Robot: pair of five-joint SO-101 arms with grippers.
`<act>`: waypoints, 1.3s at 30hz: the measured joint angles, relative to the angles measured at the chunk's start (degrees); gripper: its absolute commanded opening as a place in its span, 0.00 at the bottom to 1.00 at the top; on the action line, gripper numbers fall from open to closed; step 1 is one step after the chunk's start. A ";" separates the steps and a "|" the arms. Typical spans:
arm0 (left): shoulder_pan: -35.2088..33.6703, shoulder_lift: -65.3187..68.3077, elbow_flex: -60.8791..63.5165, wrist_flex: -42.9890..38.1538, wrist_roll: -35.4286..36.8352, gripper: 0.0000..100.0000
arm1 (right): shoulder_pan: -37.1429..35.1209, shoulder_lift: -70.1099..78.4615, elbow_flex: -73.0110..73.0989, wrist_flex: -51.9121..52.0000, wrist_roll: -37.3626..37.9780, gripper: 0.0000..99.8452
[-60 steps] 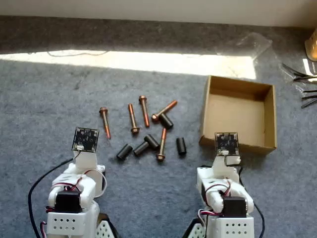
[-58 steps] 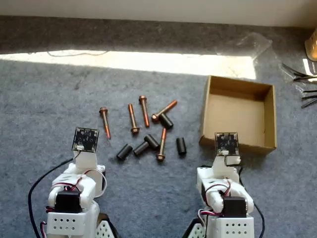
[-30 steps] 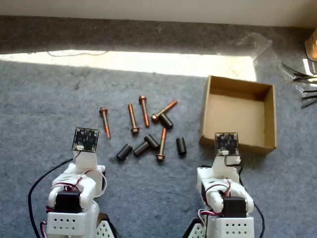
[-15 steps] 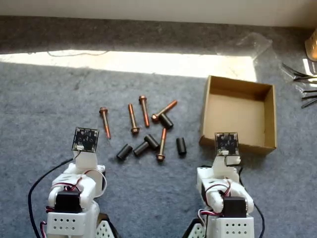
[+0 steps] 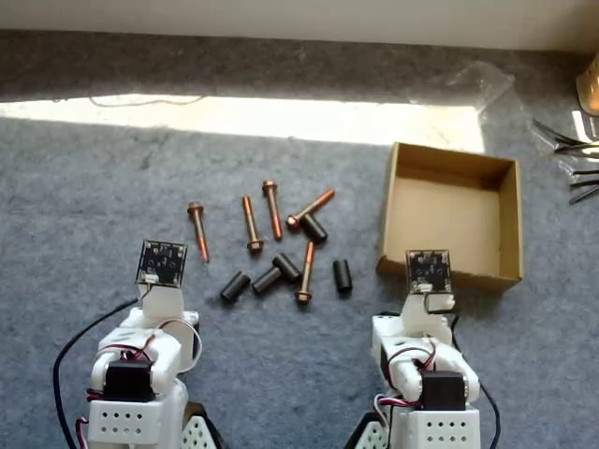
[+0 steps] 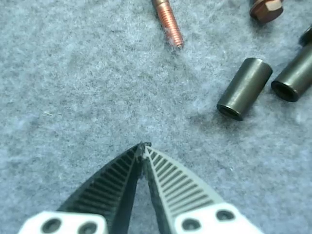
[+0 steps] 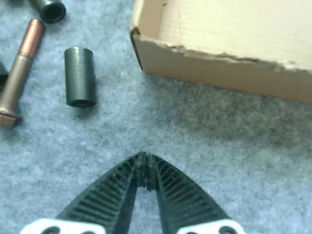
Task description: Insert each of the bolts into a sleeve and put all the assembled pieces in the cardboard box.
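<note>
— Grey carpet [image 5: 84,187] everywhere, with a band of sunlight [image 5: 253,117] across it beyond the far side of the cardboard box [image 5: 387,224]. And the box itself?
— Open-topped, flat on the carpet, just ahead of the right arm.
— Bolts?
— Five, all loose on the carpet to the left of the box. The nearest bolt [image 5: 311,209] slanted, threaded end toward the box; the farthest bolt [image 5: 197,231] well away from it, ahead of the left arm. None yet inside a sleeve.
— Sleeves, then?
— Five too, black, lying on their sides among the bolts. The nearest sleeve [image 5: 343,275] near the box's front left corner, apart from it; the farthest sleeve [image 5: 235,286] much further left.
— And the left gripper [image 6: 144,147]?
— Fingers pressed together, nothing between them, over bare carpet well left of the box, short of the farthest sleeve.
— And the right gripper [image 7: 143,161]?
— Likewise closed tip to tip on nothing, over carpet just in front of the box's near wall.
— Anything else?
— A clear plastic bag [image 5: 477,79] past the box's far right corner; thin black items [image 5: 573,140] off to its right, too small to identify.
</note>
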 measured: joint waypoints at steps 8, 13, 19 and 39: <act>0.00 0.00 0.00 0.00 0.00 0.01 | 0.00 0.00 0.00 0.00 0.00 0.01; 0.00 0.00 0.00 0.00 0.00 0.01 | 0.00 0.00 0.00 0.00 0.00 0.01; 0.00 0.00 0.00 0.00 0.00 0.01 | 0.00 0.00 0.00 -6.77 0.00 0.01; 0.00 0.00 0.00 0.00 0.00 0.01 | 9.76 0.00 -0.62 -26.73 4.57 0.01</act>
